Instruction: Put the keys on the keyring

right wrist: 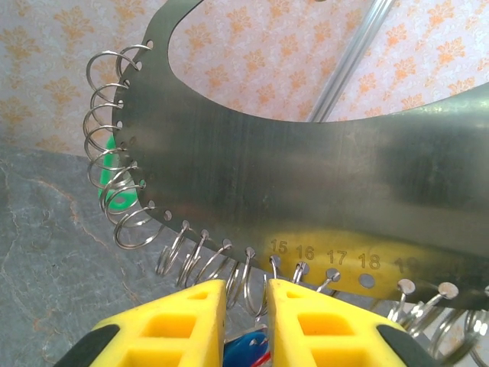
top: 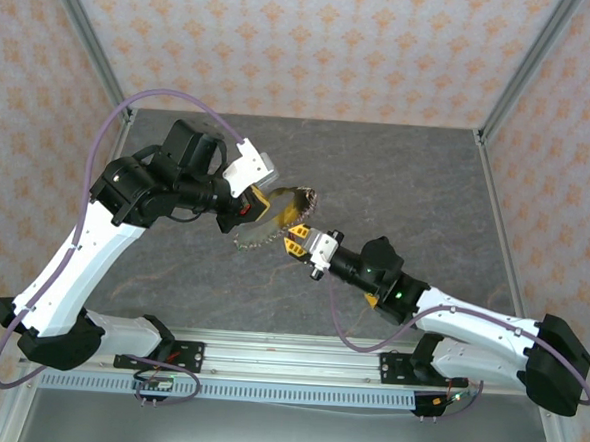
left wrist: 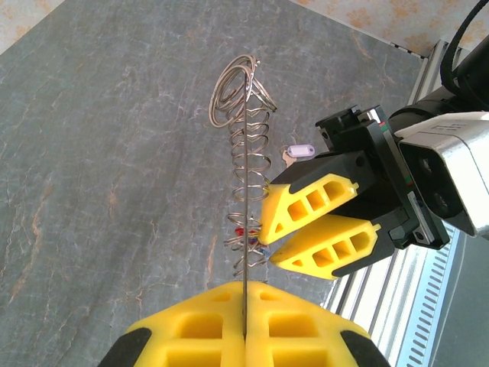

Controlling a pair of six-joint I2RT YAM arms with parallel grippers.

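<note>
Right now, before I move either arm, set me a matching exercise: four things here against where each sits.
1 left pincer
2 right pincer
3 white key
4 keyring

a lying on the table
b held up off the table by its edge
c shut on the keyring's edge
d closed round the blue key

Pairs: 1-c, 2-d, 3-a, 4-b

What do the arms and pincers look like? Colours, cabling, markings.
White shells with black joints on both. The left arm carries a lavender cable, and the right arm has a green light. The left pincer and right pincer have yellow wedge fingers with rectangular cut-outs.
</note>
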